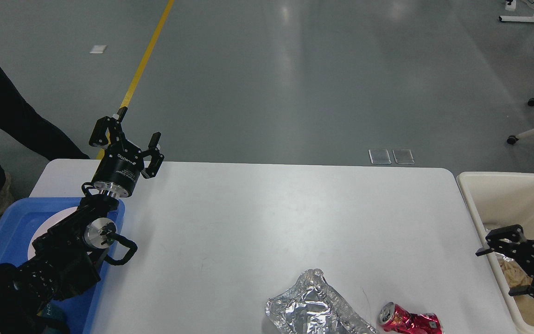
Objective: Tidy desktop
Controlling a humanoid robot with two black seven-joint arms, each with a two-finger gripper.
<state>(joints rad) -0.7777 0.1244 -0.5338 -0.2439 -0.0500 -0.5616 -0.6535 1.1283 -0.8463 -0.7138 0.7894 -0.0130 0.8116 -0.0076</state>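
The white desktop (257, 218) fills the middle of the head view. A crumpled sheet of silver foil (313, 306) lies near its front edge, with a crushed red can (408, 320) just to its right. My left gripper (125, 134) is open and empty, raised above the desktop's far left corner. My right gripper (503, 269) is open and empty at the desktop's right edge, over the near rim of the cream bin (517, 195), to the right of the can.
A blue tray (7, 232) holding a white plate (40, 232) sits at the left, partly under my left arm. The cream bin holds brown paper. A person in dark trousers (7, 116) stands beyond the left end of the table.
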